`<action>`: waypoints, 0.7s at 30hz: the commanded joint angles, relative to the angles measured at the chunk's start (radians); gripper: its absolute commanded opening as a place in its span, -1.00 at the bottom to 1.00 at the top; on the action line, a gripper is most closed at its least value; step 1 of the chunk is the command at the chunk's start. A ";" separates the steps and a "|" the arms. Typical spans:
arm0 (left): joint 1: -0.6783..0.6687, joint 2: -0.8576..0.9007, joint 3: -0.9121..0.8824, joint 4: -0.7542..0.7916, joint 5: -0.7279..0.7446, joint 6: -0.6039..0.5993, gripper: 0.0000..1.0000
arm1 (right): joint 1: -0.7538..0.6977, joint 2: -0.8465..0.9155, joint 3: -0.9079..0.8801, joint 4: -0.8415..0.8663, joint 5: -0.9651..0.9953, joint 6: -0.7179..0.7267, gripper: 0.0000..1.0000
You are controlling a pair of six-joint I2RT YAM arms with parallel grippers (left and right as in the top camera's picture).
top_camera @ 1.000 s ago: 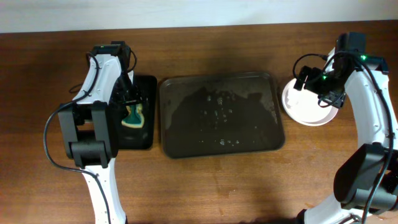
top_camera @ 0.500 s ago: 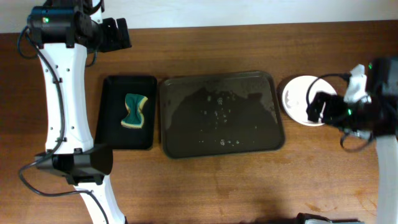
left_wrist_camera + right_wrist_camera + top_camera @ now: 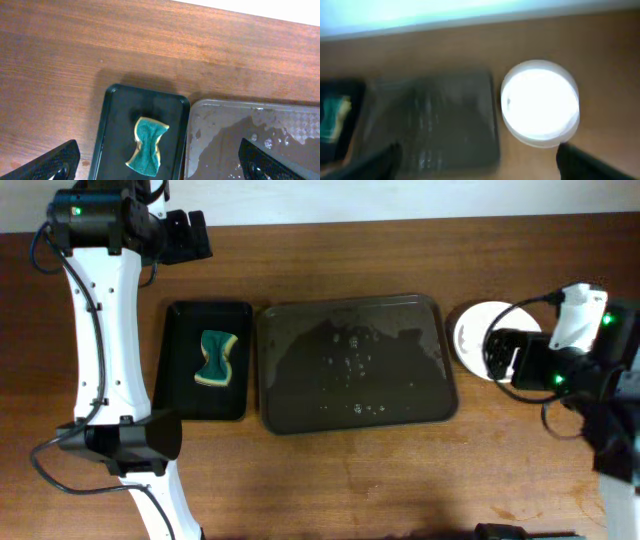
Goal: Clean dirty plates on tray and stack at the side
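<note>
At 3 o'clock from the large dark brown rectangular tray [image 3: 300, 405], just beside its rim, the round shallow white plates [image 3: 470, 338] sit stacked on the brown wood-grain table [image 3: 400, 480]. The top face is plain white, and how many lie in the pile cannot be read. Seen from overhead, the right claw [image 3: 497, 357] covers the pile's 4 o'clock edge; whether it touches the plates cannot be told from that view. Its wrist camera, badly blurred, shows both fingers [image 3: 592, 161] spread wide at the frame's lower corners with nothing between them, the plates lying beyond. The tray carries a film of water and scattered droplets. At its 9 o'clock, close alongside, lies a smaller narrow black tray [image 3: 180, 395] with a green-and-yellow sponge [image 3: 215, 359], pinched at the waist, resting in its middle. The left claw [image 3: 187, 236] hangs at 12 o'clock from that black tray, over bare table near the far edge; its fingers [image 3: 52, 164] stand wide apart and hold nothing.
</note>
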 commanded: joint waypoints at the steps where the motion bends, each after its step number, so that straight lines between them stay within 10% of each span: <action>1: -0.002 0.010 -0.002 0.003 -0.004 0.006 0.99 | 0.042 -0.183 -0.221 0.214 0.006 -0.066 0.97; 12: -0.002 0.010 -0.002 0.003 -0.004 0.006 0.99 | 0.070 -0.959 -1.128 0.860 0.013 -0.065 0.97; 21: -0.002 0.010 -0.002 0.003 -0.004 0.006 0.99 | 0.101 -1.043 -1.390 1.133 0.013 -0.065 0.97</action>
